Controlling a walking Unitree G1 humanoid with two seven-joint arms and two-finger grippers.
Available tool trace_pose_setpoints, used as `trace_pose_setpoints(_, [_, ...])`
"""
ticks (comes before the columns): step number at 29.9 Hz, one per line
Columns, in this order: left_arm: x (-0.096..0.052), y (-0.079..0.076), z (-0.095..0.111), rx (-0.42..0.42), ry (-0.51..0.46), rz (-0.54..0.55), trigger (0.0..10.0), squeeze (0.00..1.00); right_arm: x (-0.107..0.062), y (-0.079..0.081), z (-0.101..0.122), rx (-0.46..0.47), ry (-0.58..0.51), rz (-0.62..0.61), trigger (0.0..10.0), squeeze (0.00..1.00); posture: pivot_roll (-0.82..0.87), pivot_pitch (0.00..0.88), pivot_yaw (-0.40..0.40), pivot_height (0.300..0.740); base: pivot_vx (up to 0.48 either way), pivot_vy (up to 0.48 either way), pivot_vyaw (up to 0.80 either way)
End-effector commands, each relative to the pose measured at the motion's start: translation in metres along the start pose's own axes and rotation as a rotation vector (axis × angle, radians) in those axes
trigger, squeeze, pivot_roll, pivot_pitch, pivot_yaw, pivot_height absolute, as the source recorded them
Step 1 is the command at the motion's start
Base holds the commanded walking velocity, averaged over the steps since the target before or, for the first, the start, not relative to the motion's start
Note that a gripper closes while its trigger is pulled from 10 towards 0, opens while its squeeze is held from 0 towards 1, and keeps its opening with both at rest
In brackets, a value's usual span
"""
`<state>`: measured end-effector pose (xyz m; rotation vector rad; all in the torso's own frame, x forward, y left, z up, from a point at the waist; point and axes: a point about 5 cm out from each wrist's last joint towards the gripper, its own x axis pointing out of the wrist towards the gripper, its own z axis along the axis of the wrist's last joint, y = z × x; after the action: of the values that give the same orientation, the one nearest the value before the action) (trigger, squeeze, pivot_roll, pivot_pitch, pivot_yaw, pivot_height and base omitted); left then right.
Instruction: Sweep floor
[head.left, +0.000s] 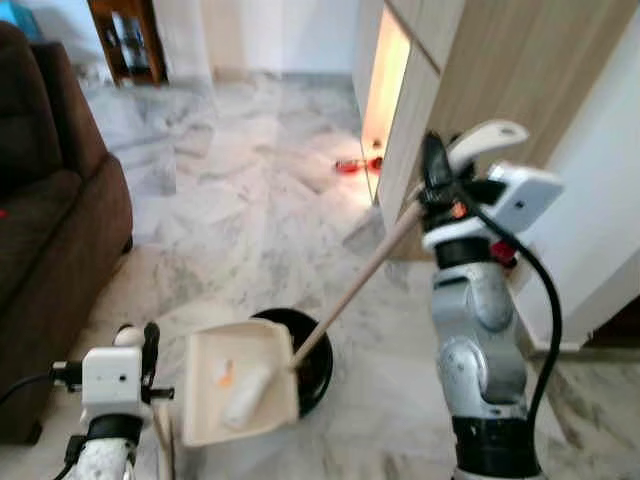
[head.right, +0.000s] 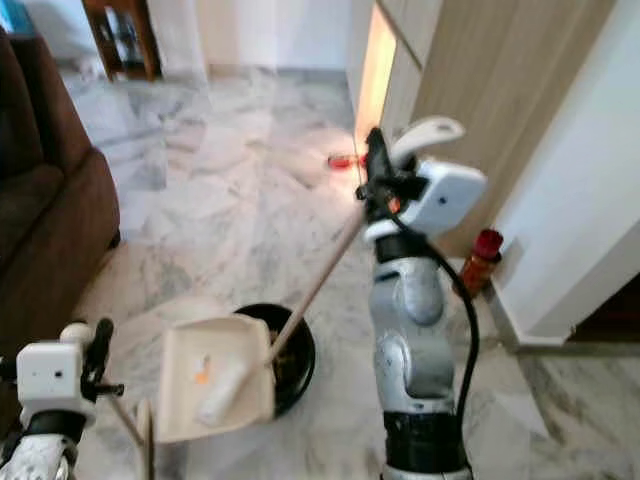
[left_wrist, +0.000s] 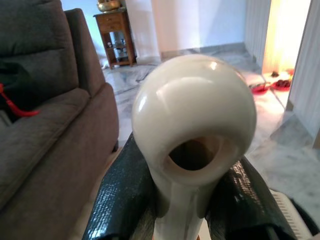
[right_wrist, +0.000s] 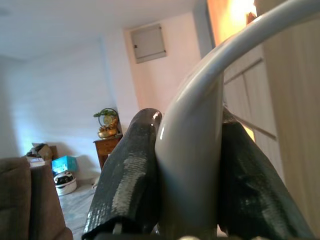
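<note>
My left gripper (head.left: 150, 352) is low at the left, shut on the cream ring-shaped handle end (left_wrist: 194, 125) of a cream dustpan (head.left: 262, 345). An orange scrap (head.left: 224, 377) and the broom's white head (head.left: 246, 396) lie in the pan. My right gripper (head.left: 436, 176) is raised at the right, shut on the pale grey curved top (right_wrist: 195, 130) of a broom. The broom's wooden stick (head.left: 360, 285) slants down to the pan's edge. A black round object (head.left: 316, 372) sits on the floor just behind the pan.
A brown sofa (head.left: 50, 230) fills the left side. A tall wooden cabinet (head.left: 480, 70) and a white wall stand at the right, with a red bottle (head.right: 482, 256) at their foot. Red items (head.left: 356, 165) lie on the marble floor (head.left: 240, 200) by the cabinet. A small wooden table (head.left: 125, 40) stands far back.
</note>
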<state>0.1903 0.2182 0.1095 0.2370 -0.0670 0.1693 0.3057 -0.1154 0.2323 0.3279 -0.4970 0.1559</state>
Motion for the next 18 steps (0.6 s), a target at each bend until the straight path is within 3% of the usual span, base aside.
trace_pose_setpoints(1, [0.0018,0.0043,0.013,0.013,-0.06,0.018,10.0,0.0,0.0042,0.0104,0.0099,0.04,-0.06,0.023,10.0,0.0,0.09,0.0,-0.052,0.74,0.304,0.0,0.0])
trace_pose_setpoints(18, [0.0038,-0.0002,0.0125,0.0,-0.062,0.02,10.0,0.0,0.0064,0.0112,0.0116,0.024,-0.07,0.019,10.0,0.0,0.09,0.0,-0.055,0.74,0.302,0.0,0.0])
